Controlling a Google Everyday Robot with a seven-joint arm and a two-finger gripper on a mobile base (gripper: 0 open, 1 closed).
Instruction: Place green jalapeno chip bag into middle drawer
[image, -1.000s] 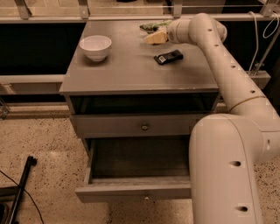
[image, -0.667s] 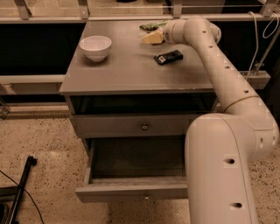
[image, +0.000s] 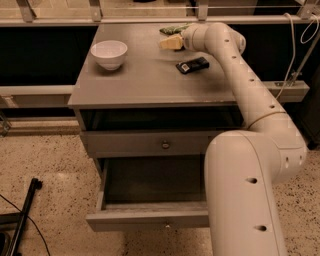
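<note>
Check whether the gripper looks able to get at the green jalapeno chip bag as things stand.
Probably yes. The gripper is right next to the green jalapeno chip bag at the cabinet top's far edge, with nothing between them; the white bowl and dark packet lie aside.

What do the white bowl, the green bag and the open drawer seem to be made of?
The white bowl looks like glazed ceramic, perhaps plastic: it is smooth with a soft sheen. The green jalapeno chip bag, just beyond the gripper at the far edge of the tabletop, seems to be thin, crinkled plastic film. The middle drawer, pulled open, is probably grey-painted wood, matte.
</note>
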